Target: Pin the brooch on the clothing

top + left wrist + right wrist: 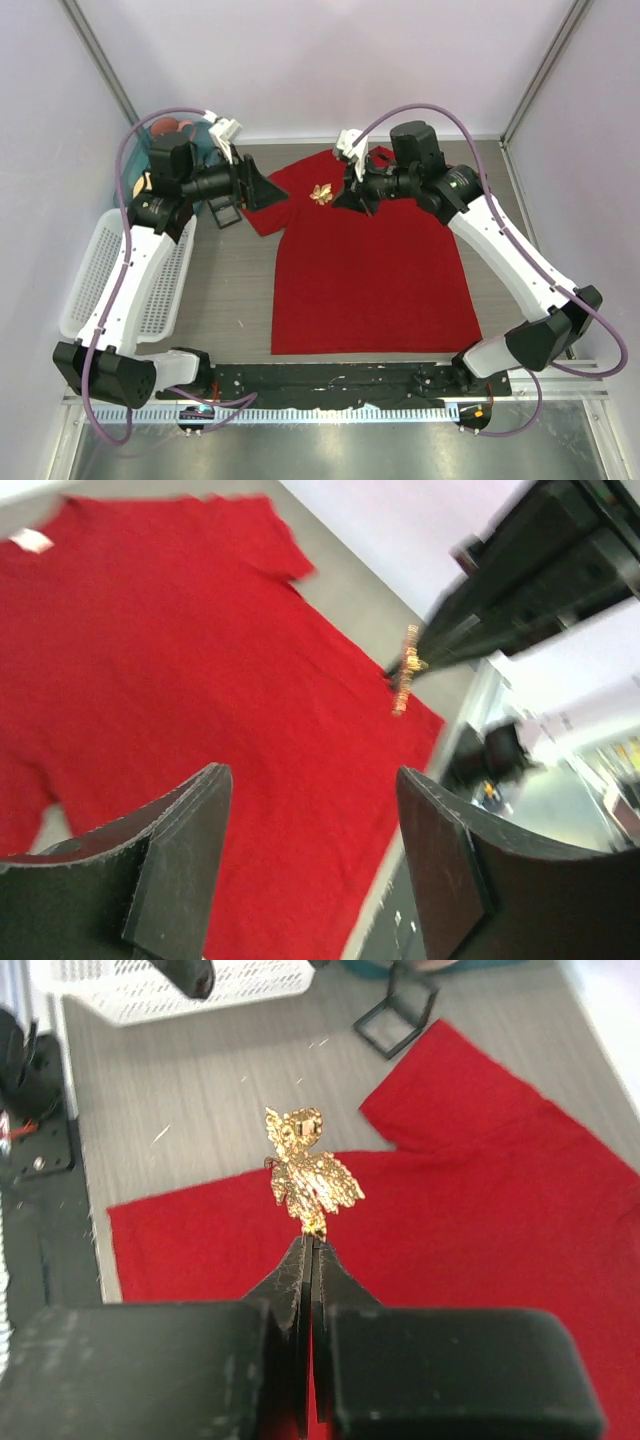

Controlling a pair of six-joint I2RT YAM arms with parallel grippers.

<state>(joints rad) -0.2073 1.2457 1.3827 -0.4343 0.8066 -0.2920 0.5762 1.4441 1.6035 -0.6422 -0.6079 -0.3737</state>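
The red T-shirt [365,260] lies flat on the table, neck at the far side. My right gripper [345,195] is shut on the stem of the brooch [305,1170], a small golden maple-leaf pin, and holds it over the shirt's upper left chest; the brooch shows in the top view [321,193] and, blurred, in the left wrist view [406,670]. My left gripper [265,190] is open and empty, over the shirt's left sleeve, its fingers [185,855] apart with red cloth [200,660] between them. The shirt's white label [32,541] shows at the neck.
A white perforated basket [100,270] stands at the left. A small black square box [222,213] sits beside the left sleeve and shows in the right wrist view [397,1015]. A teal container [185,135] is at the back left. Pale walls enclose the table.
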